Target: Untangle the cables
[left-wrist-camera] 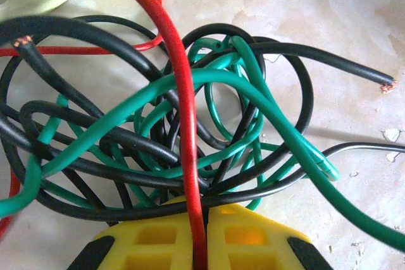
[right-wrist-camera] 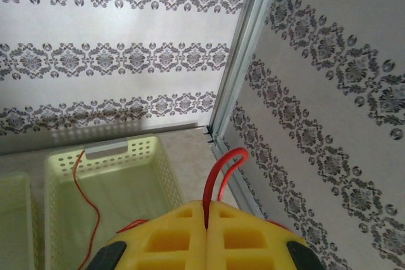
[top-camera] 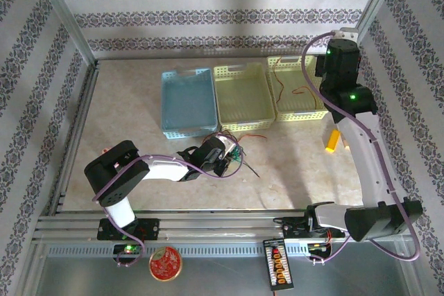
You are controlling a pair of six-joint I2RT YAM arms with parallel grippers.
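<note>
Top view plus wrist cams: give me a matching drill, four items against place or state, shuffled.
Items:
1 blue basket
2 right-hand yellow basket
3 left gripper
4 right gripper

States:
a shut on a red cable loop by the corner post
b leftmost basket
c shut on a red cable in the black-green tangle
d thin red cable inside

Pairs: 1-b, 2-d, 3-c, 4-a
</note>
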